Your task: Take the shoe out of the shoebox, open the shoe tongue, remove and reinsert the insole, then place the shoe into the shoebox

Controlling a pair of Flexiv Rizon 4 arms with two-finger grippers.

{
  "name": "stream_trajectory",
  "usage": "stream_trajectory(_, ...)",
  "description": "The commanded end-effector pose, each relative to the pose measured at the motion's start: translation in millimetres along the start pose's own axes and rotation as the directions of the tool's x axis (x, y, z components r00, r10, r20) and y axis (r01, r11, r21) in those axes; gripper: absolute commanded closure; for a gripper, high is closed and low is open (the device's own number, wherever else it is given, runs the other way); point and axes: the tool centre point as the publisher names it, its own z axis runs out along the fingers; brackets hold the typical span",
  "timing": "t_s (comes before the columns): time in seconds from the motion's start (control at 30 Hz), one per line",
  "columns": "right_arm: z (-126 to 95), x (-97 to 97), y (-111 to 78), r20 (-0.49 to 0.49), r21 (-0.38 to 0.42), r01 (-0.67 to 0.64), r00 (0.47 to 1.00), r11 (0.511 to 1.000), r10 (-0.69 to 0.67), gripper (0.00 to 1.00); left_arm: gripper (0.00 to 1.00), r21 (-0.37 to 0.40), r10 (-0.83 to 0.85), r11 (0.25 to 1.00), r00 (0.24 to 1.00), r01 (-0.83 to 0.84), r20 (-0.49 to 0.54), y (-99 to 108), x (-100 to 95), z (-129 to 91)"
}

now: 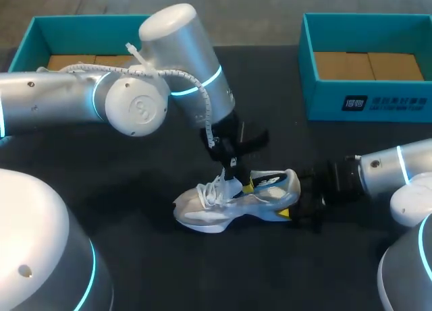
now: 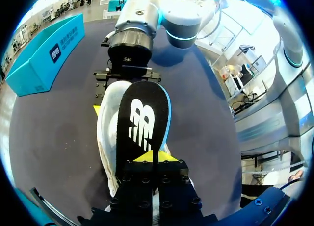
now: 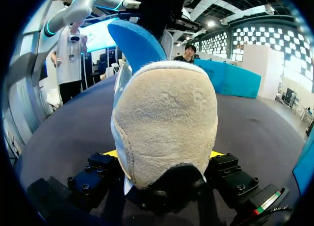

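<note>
— Where is the shoe point(image 1: 233, 202) now?

— Out of its box and on the counter point(image 1: 135, 196). Its suede heel point(image 3: 164, 123) sits between the right jaws, which pinch it from both sides. Both shoeboxes point(image 1: 368, 61) point(image 1: 81, 44) stand well beyond either pair of jaws.

— And the left jaws?

— Pressed together on the insole point(image 2: 142, 120) at its near end. Ahead of them it runs out over the shoe's opening towards the right jaws. Its blue underside point(image 3: 137, 44) rises above the heel, so it is tilted, not seated.

— So which step is this?

— The insole step, I judge. I cannot tell from this whether it is being drawn out or fed back in.

— What does the next move need?

— The right jaws must hold the heel firmly. If the insole is coming out, the left arm point(image 1: 182, 61) should lift it clear of the collar. If it is going in, its front must slide under the tongue before the back is pressed flat.
</note>
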Motion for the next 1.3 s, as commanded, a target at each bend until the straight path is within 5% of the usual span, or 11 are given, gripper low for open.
stream_trajectory(0.03,2,0.5,-0.8,0.002,0.002,0.0,1.0,1.0,0.0,1.0,1.0,0.012,0.016,1.0,1.0,-0.016,-0.015,-8,-1.0,3)
stream_trajectory(0.6,2,0.5,-0.8,0.002,0.002,0.0,1.0,1.0,0.0,1.0,1.0,0.031,0.068,0.997,0.997,-0.067,-0.033,-29,8.8,9)
stream_trajectory(0.77,2,0.5,-0.8,0.002,0.002,0.0,1.0,1.0,0.0,1.0,0.24,0.034,0.071,0.997,0.997,-0.07,-0.02,-27,11.0,5)
stream_trajectory(1.3,2,0.5,-0.8,0.002,0.002,0.0,1.0,1.0,0.0,1.0,0.38,0.039,0.109,0.993,0.994,-0.109,-0.002,-25,26.3,-6)
